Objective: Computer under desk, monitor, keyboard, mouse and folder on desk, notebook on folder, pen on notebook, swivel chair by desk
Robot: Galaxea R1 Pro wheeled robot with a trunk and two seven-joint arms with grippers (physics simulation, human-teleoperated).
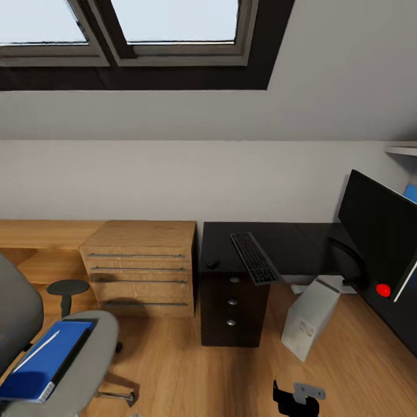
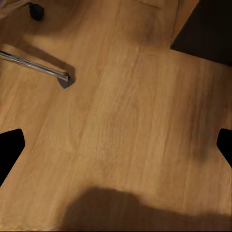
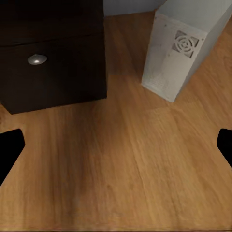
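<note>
— Two things on the chair (image 1: 87,353) seat in the head view?
— Yes: blue folder (image 1: 43,362), low and left, with white pen (image 1: 36,351) on top. Cannot tell whether a notebook sits in that blue stack.
— Long axis?
— Runs from near-left to far-right, far end aimed roughly at the desk (image 1: 301,246). Pen laid along the same line.
— Which way from the claws?
— Well left of the right claw (image 1: 296,398), down at the bottom edge, right of centre. Looks like a left-arm reach, then a carry rightward to the desk.
— And the desk?
— Keyboard (image 1: 255,258) on it, long axis pointing away, mouse (image 1: 213,264) near its left, monitor (image 1: 379,231) at far right. Computer (image 1: 310,318) on the floor, tilted, against the desk's open side.
— Left wrist view?
— Left claw (image 2: 116,145) released, fingertips (image 2: 9,150) spread wide, nothing between. Wooden floor (image 2: 125,116) beneath, plus a chrome chair leg (image 2: 34,65) with its foot. So close by the chair base, probably below seat level; needs lifting before any grasp.
— Right wrist view?
— Right claw likewise released and holding nothing, over floor. Computer ahead to one side, dark drawer unit (image 3: 53,58) with a round knob to the other.
</note>
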